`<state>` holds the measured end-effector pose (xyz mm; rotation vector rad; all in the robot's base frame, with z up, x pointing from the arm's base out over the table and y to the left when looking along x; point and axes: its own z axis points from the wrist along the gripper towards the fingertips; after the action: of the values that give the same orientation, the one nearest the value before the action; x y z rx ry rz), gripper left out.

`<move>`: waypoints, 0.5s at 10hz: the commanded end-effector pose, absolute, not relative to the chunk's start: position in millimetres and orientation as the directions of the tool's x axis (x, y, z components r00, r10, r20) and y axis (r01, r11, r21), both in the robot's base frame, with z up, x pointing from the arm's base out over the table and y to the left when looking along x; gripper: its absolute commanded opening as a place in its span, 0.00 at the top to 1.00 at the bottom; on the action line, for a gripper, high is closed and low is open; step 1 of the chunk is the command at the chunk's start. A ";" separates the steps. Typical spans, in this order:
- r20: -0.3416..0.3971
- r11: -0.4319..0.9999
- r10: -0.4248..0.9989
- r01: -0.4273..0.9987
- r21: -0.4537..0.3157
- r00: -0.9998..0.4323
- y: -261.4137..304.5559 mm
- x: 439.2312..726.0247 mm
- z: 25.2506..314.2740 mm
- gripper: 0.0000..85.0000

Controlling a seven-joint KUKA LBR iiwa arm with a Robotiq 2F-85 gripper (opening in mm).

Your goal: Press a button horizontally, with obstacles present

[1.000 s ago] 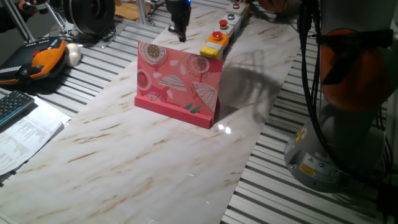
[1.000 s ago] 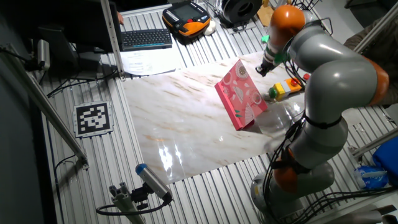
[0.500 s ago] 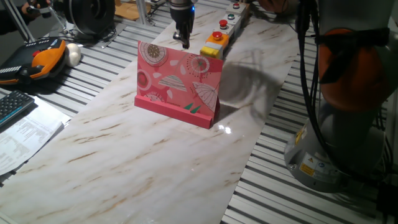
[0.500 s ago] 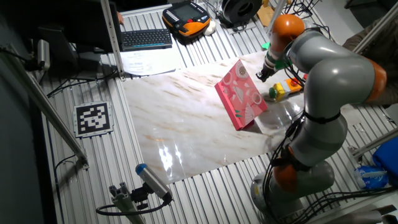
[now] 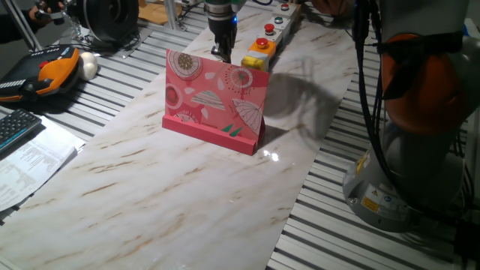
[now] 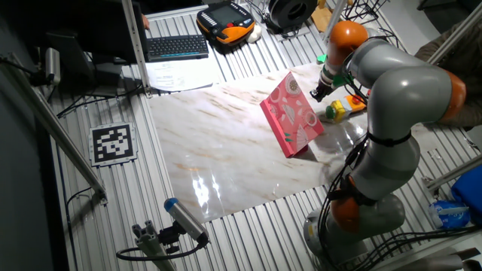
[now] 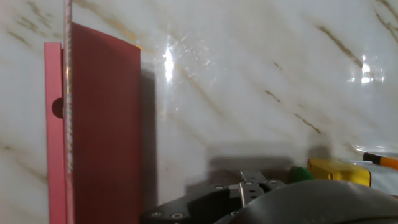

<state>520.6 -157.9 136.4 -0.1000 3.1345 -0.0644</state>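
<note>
The button's yellow housing point(image 5: 255, 62) lies behind the upright pink board point(image 5: 216, 101), at the near end of a grey button strip, with a red cap just past it. It also shows in the other fixed view point(image 6: 337, 111) and at the lower right of the hand view point(image 7: 339, 171). My gripper point(image 5: 222, 54) hangs just behind the board's top edge, left of the button; the other fixed view shows it point(image 6: 318, 92) between the board point(image 6: 294, 117) and the button. The hand view shows the board's plain back point(image 7: 102, 124) on the left. No view shows the fingertips clearly.
The grey strip point(image 5: 281, 22) with small red and green buttons runs back from the yellow housing. An orange teach pendant point(image 5: 52, 71), a keyboard point(image 5: 15, 127) and papers lie at the left. The robot base point(image 5: 420, 150) stands at the right. Slatted metal borders the marble top.
My gripper has come down and a little to the right, from higher up behind the board. Board and button have not moved.
</note>
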 end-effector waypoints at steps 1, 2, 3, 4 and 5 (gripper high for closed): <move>0.004 0.997 -0.066 -0.066 -0.027 -0.998 -158.4 520.5 135.8 1.00; 0.005 0.997 -0.074 -0.074 -0.035 -0.997 -158.3 520.5 135.9 1.00; 0.004 0.996 -0.080 -0.080 -0.038 -0.997 -158.3 520.5 135.9 1.00; 0.005 0.996 -0.077 -0.077 -0.052 -0.997 -158.3 520.5 135.9 1.00; 0.034 0.996 -0.053 -0.056 -0.067 -0.998 -158.3 520.5 135.9 1.00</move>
<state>520.5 -158.3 136.0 -0.0815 3.1743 -0.1119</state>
